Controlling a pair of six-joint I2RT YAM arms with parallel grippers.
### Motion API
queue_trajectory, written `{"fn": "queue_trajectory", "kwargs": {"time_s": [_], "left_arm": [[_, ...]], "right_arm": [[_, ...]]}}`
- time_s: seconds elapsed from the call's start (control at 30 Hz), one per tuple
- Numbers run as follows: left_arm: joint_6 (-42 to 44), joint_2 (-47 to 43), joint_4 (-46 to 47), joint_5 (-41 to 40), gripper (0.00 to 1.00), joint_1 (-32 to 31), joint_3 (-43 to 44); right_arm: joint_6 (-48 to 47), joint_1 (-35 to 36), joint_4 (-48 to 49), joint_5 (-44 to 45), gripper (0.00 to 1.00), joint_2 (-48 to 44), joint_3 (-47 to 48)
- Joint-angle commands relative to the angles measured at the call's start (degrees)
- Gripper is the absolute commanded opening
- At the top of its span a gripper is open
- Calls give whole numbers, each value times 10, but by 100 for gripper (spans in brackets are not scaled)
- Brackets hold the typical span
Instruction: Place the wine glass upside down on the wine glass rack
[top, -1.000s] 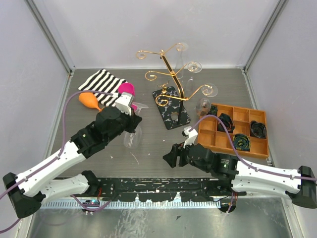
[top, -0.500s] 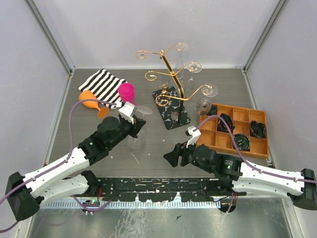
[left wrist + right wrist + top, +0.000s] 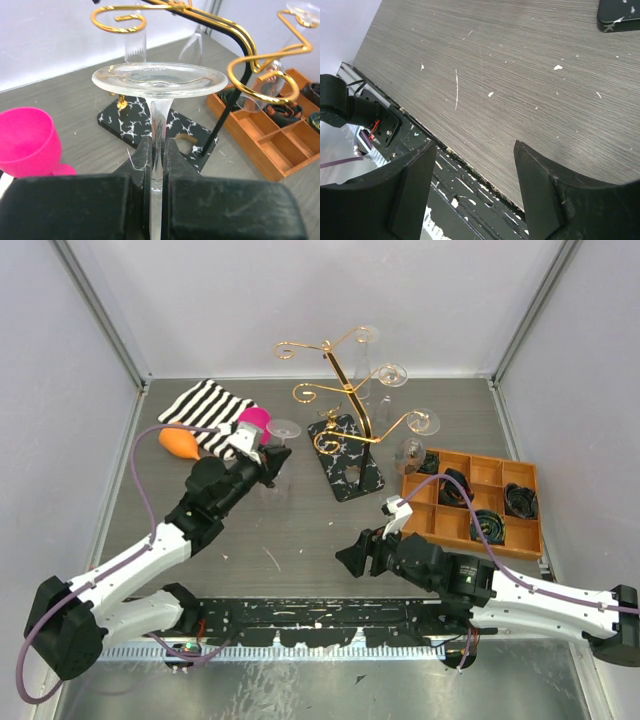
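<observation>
Seen from overhead, the left arm reaches far forward, stretched high and long, and its left tool sits just short of the wine glass rack, a little to that tool's right. From up there the wine glass is only a faint clear disc at the tool's tip. The left wrist view makes it plain: the black fingers of the left tool are pressed together on the thin stem, and the round flat foot of the wine glass stands above them, so the glass is foot-up. Its bowl is out of sight below the fingers.

Ahead of that tool rise the rack's glossy gold wire arms with curled ends, on a black slab veined in white. The held glass is apart from them, not on any arm. A smooth pink cup lies to the tool's left, and an orange compartment tray to its right.

The right arm lies low, elbow bent. The right tool hangs with its blocky fingers well apart and nothing between them, over the grey, wood-grained, white-flecked surface.
</observation>
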Motion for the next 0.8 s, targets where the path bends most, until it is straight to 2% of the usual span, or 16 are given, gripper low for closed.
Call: {"fn": "queue_trajectory", "kwargs": {"time_s": [0.0, 0.2, 0.3, 0.4, 0.57, 0.7, 0.77], "left_arm": [[-20, -6, 109, 42, 0, 33, -15], [-33, 8, 162, 92, 0, 81, -13], [-38, 20, 184, 104, 0, 104, -7], [-37, 33, 191, 119, 0, 122, 7], [-17, 62, 228, 134, 0, 141, 27], [-24, 85, 237, 154, 0, 157, 48], [-22, 89, 240, 158, 0, 158, 52]], "right_arm": [[-8, -1, 9, 55, 69, 6, 4], [-117, 0, 70, 160, 70, 71, 6], [-172, -1, 115, 171, 72, 97, 13], [-193, 0, 116, 169, 72, 112, 28], [-194, 0, 67, 132, 72, 116, 58], [-182, -1, -36, 60, 71, 115, 127], [-174, 0, -100, 55, 70, 114, 170]]}}
